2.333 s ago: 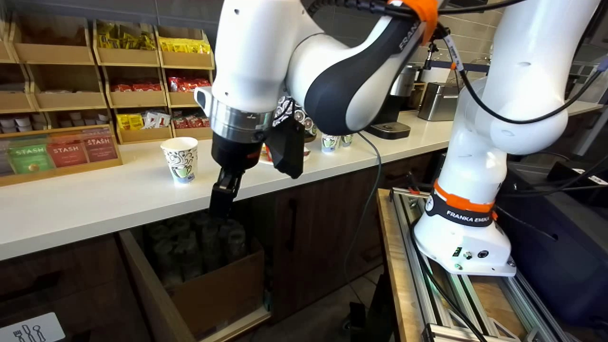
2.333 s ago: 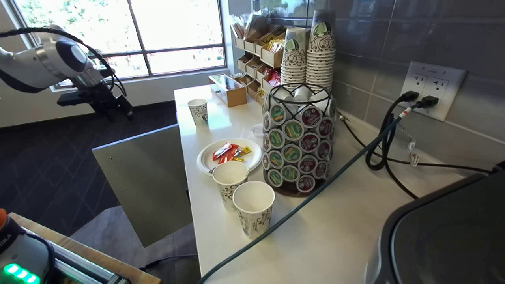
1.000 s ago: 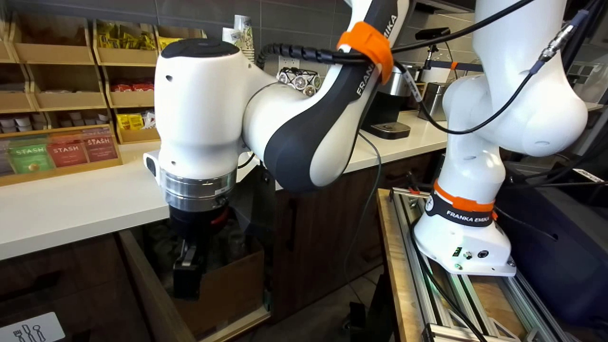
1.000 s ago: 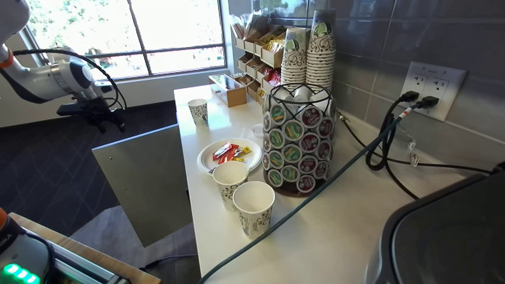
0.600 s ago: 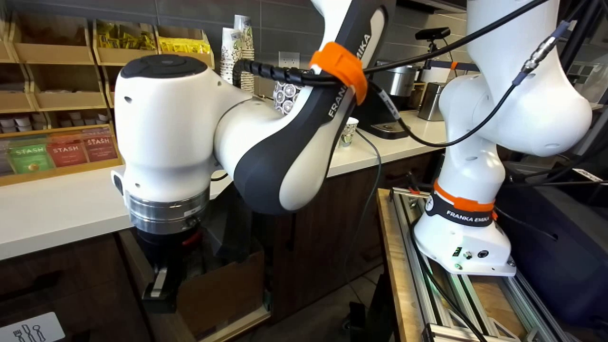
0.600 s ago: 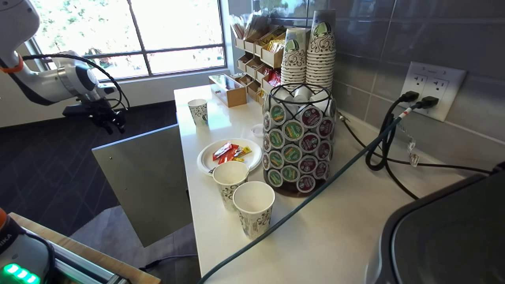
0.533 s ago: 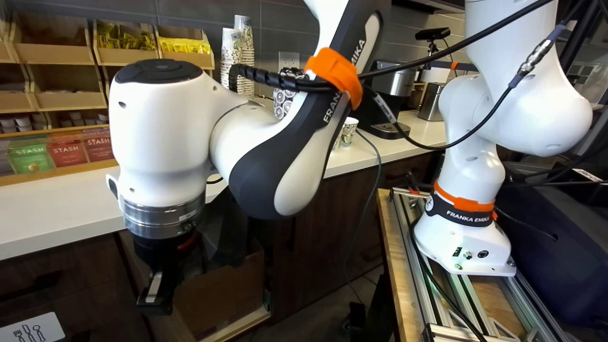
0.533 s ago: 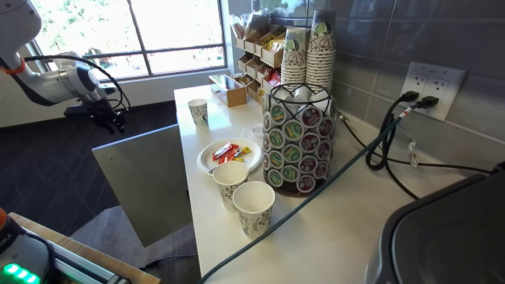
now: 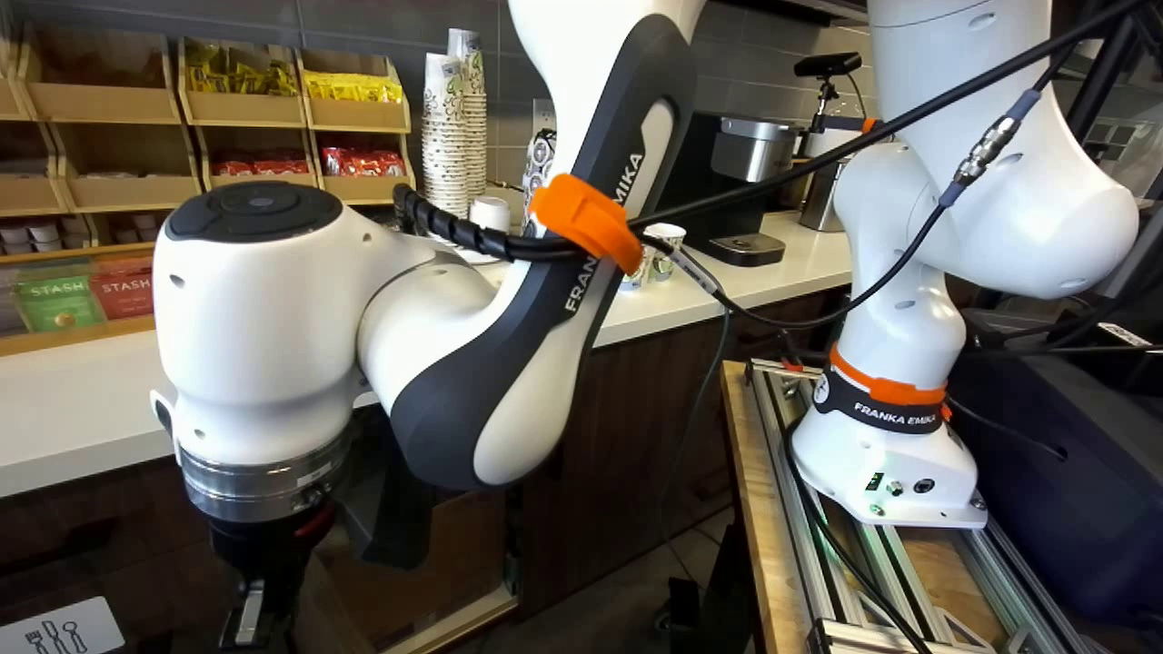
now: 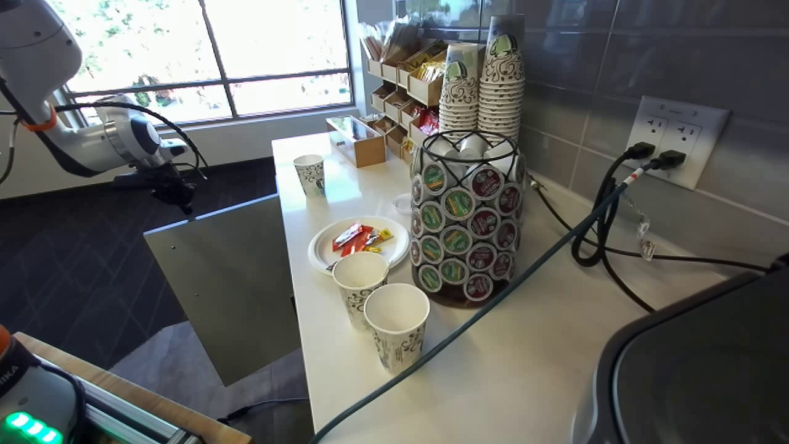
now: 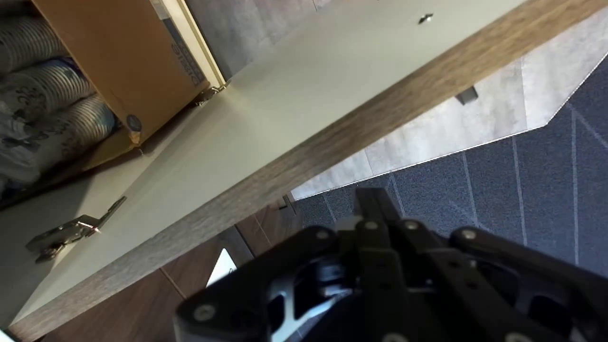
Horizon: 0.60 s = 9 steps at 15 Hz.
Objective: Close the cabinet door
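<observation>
I find the cabinet door (image 11: 266, 128) open, jutting out from the bench (image 10: 493, 370). My pincer (image 11: 375, 197) is pressed together, empty; contact cannot be confirmed. Pushing benchward from too high, I could slip over the door's top edge.

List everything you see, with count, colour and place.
cabinet door: one, pale inside, open below counter
cardboard box: one, brown, inside cabinet
cup sleeves: several, pale, in cardboard box
loose cups: three, white, counter
pod rack: one, black, counter
cup stacks: two, white, near pod rack
plate: one, white, counter
packets: several, mostly red, plate
snack bins: several, tan, counter
tea box: one, tan, counter
coffee machine: one, black, counter
outlet: one, white, wall
robot arm: one, white, bench
gripper: one, black, near cabinet door
</observation>
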Tool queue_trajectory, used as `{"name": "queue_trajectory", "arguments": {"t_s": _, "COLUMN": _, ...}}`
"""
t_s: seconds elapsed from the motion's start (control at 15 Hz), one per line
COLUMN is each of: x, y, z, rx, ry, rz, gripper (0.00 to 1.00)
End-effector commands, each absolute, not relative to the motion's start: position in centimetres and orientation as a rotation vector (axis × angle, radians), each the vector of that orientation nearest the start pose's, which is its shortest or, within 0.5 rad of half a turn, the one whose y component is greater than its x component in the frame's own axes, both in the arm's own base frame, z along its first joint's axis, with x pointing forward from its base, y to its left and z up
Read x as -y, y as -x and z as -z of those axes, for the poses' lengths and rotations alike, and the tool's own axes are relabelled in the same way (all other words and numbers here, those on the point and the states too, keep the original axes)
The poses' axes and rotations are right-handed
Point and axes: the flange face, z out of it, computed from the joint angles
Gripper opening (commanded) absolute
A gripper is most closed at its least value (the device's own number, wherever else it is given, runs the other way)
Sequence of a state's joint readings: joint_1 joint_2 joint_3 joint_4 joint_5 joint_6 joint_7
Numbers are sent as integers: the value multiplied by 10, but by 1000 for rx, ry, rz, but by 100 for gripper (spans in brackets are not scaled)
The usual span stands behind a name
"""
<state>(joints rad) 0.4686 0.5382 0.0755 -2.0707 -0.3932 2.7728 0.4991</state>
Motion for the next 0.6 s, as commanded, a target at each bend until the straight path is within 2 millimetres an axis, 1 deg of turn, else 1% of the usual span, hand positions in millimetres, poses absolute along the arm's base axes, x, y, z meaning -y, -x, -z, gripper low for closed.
{"name": "queue_trajectory", "arguments": {"t_s": 0.0, "x": -323, "y": -509, "z": -161, "rx": 615, "ry": 3119, "rz": 278, "gripper": 0}}
{"name": "queue_trajectory", "arguments": {"t_s": 0.2, "x": -315, "y": -507, "z": -150, "rx": 600, "ry": 3137, "rz": 235, "gripper": 0}}
{"name": "queue_trajectory", "arguments": {"t_s": 0.4, "x": -302, "y": -510, "z": -151, "rx": 579, "ry": 3200, "rz": 220, "gripper": 0}}
{"name": "queue_trajectory", "arguments": {"t_s": 0.53, "x": -285, "y": -514, "z": -156, "rx": 547, "ry": 3280, "rz": 205, "gripper": 0}}
